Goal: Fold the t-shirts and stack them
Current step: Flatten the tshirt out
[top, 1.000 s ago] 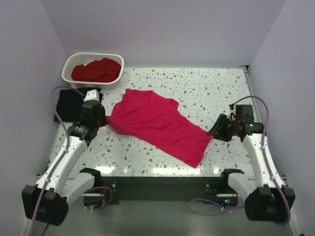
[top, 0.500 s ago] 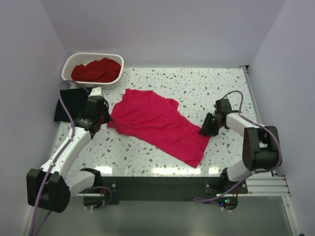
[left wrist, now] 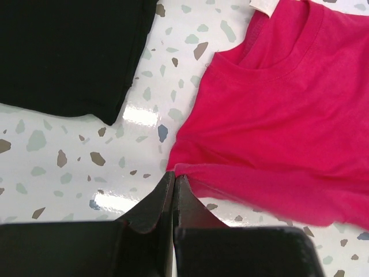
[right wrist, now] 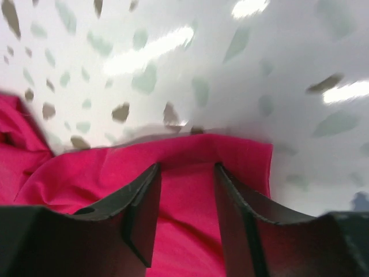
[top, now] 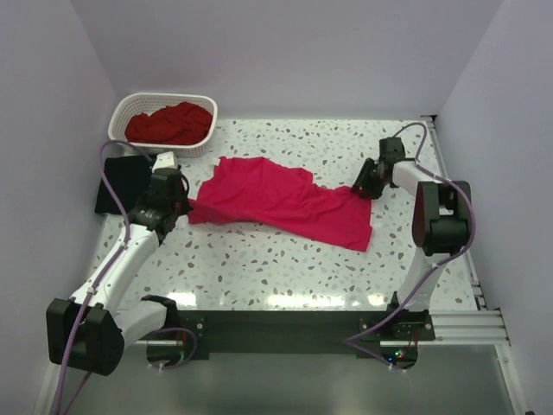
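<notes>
Gripping left: left fingers [left wrist: 173,187] are pinching shut on the pink shirt's shoulder edge at 9 o'clock.
Right: right fingers [right wrist: 185,190] are standing part open astride its 3 o'clock edge; grip unclear.

Matt soft cloth pinkish-red t-shirt [top: 285,201]; glossy speckled stone-look table [top: 259,268]; white plastic lattice basket [top: 128,104].

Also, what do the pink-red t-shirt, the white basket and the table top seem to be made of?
Pink-red t-shirt: soft matte knit fabric, probably cotton; it creases, with a stitched neckline. Basket: looks like white moulded plastic, with a lattice wall. Table top: glossy speckled surface like terrazzo or its imitation; it mirrors the lamps.
</notes>
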`<state>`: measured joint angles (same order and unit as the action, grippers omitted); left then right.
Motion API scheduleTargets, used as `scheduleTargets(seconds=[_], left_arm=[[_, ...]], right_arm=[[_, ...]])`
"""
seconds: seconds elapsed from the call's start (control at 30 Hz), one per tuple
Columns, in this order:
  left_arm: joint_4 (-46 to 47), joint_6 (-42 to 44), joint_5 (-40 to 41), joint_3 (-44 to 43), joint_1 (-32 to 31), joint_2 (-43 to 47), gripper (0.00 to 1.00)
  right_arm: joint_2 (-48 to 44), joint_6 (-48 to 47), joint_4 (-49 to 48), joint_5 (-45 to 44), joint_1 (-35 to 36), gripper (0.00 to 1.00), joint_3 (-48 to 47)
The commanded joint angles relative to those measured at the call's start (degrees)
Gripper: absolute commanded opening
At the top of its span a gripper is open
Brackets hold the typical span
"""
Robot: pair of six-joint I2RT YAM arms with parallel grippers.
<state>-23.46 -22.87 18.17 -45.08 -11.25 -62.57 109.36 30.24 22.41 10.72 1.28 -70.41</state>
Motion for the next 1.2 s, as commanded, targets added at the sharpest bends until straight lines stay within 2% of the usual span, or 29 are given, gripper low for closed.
scheduleTargets(seconds=[0.0,0.07,0.17,0.27,0.47,0.63,0.93,1.17], left_arm=[[4.30,1.34,-0.50,1.05,0.61,1.48,0.00],[4.48,1.69,-3.39,1.05,0.61,0.87,0.00],[5.18,2.04,-7.08,1.05,0.61,-0.01,0.00],[5.36,2.22,-8.85,0.87,0.70,-0.63,0.00],[5.45,2.13,-7.90,1.22,0.70,-0.01,0.00],[5.10,2.04,-6.75,1.22,0.70,0.16,0.00],[4.74,1.60,-4.82,1.57,0.70,0.52,0.00],[4.65,1.60,-4.29,1.57,0.70,0.25,0.00]], right_arm=[[2.18,-2.63,0.08,-10.36,-2.60,0.47,-5.34],[-0.28,-5.10,2.63,-9.41,-2.16,0.53,-7.01],[-7.04,-9.92,5.00,-10.71,1.35,0.59,-4.39],[-13.61,-14.50,8.08,-14.41,7.41,0.60,0.42],[-24.88,-14.86,8.79,-14.51,18.57,0.60,14.13],[-26.22,-14.59,11.25,-17.84,24.47,0.60,17.94],[-22.00,-15.56,7.21,-17.75,25.44,0.59,19.44],[-17.43,-16.26,6.24,-18.81,25.53,0.54,18.73]])
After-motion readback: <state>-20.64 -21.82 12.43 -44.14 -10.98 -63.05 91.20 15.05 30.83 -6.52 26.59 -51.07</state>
